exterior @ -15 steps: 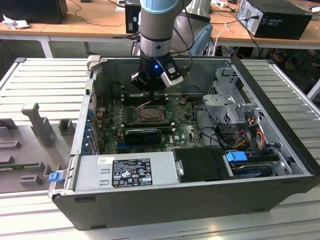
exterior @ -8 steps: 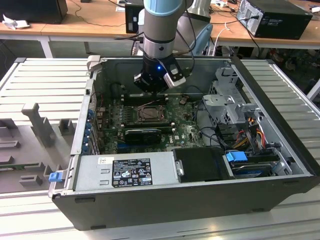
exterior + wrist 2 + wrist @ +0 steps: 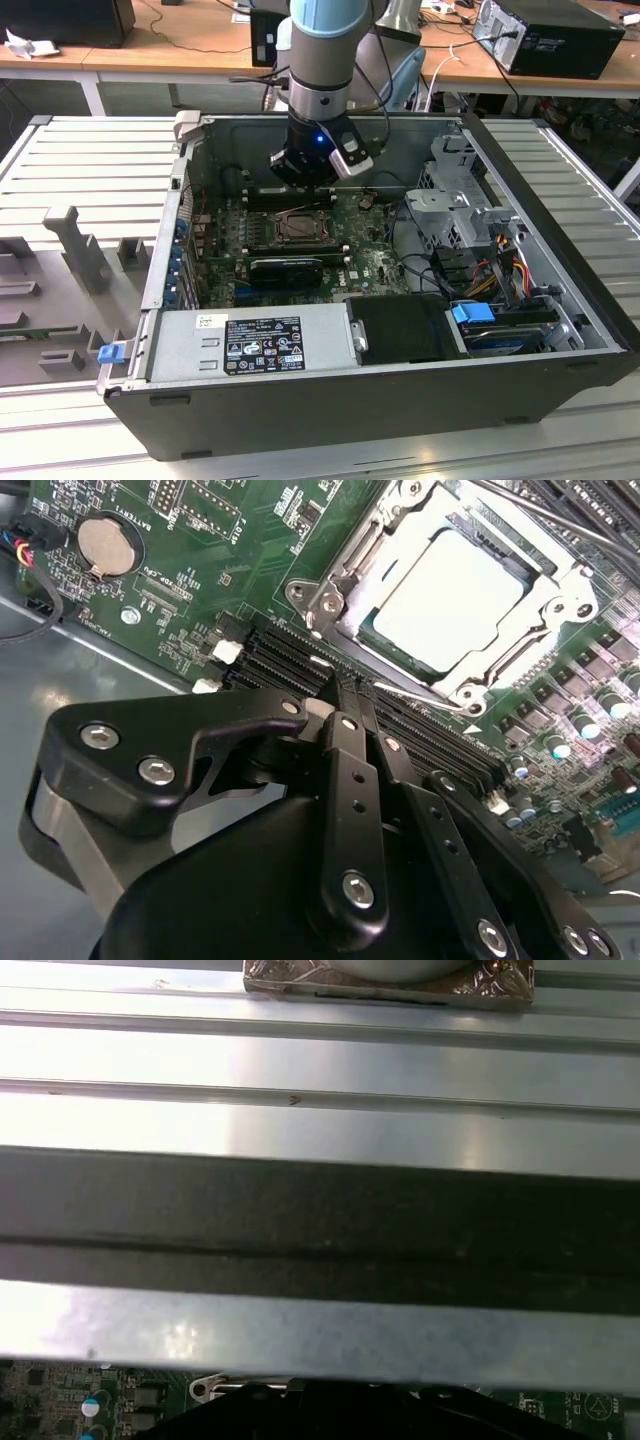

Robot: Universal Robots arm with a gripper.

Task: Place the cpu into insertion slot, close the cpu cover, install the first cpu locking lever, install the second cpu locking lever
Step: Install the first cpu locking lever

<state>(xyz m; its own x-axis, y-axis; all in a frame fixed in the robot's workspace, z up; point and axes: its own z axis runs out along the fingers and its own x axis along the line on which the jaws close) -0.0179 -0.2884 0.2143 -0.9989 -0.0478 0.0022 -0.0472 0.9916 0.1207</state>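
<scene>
The open dark grey computer case (image 3: 520,180) lies on a ribbed metal worktop (image 3: 90,160), with a silver power supply (image 3: 250,345) along its near wall and a metal drive cage (image 3: 460,200) with bundled cables at the exterior view's right. Inside, the green motherboard (image 3: 370,265) carries long black RAM slots (image 3: 290,665) just beside the socket. The black end effector (image 3: 312,170) hangs over the far part of the board, near the socket and apart from it; its body hides the board's far edge in the exterior view.

The second wrist view shows more: the end effector's (image 3: 350,695) two black fingers (image 3: 345,770) run side by side, pressed together and pinching nothing, their tips over the RAM slots. A round silver coin battery (image 3: 105,548) sits well off to one side. The first wrist view gives the ribbed worktop (image 3: 320,1070), the case's dark wall (image 3: 320,1230) and a sliver of green board.

The small square cpu (image 3: 460,600), its pale metal face glaring bright, lies flat in the square silver-rimmed insertion slot (image 3: 325,600), with the thin silver cpu cover frame (image 3: 570,590) around its face
</scene>
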